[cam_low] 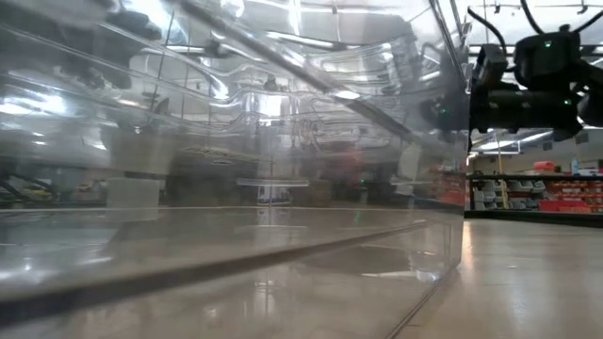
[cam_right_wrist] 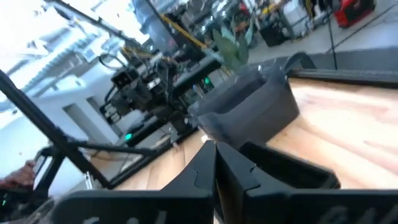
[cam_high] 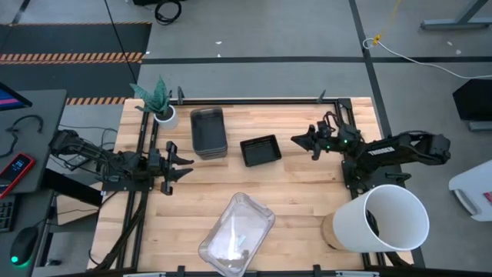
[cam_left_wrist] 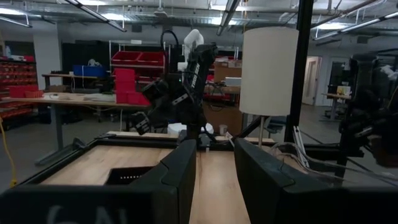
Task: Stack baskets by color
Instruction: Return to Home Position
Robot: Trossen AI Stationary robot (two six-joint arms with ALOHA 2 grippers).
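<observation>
A stack of smoky grey baskets [cam_high: 208, 132] stands on the table at the far middle. One black lattice basket [cam_high: 260, 150] rests on its base just right of the stack. A clear basket [cam_high: 237, 235] lies slanted at the near edge and fills most of the low view [cam_low: 236, 188]. My right gripper [cam_high: 298, 141] hovers right of the black basket, pointing toward the table's left, its fingers [cam_right_wrist: 205, 168] shut with nothing between them. My left gripper [cam_high: 184, 167] waits open at the left side, with nothing between its fingers [cam_left_wrist: 180, 180].
A big white lamp stands at the near right corner. A small white plant pot [cam_high: 163, 114] stands at the far left, next to the grey stack. Bare wood [cam_high: 307, 200] lies between the black basket, the clear basket and the lamp.
</observation>
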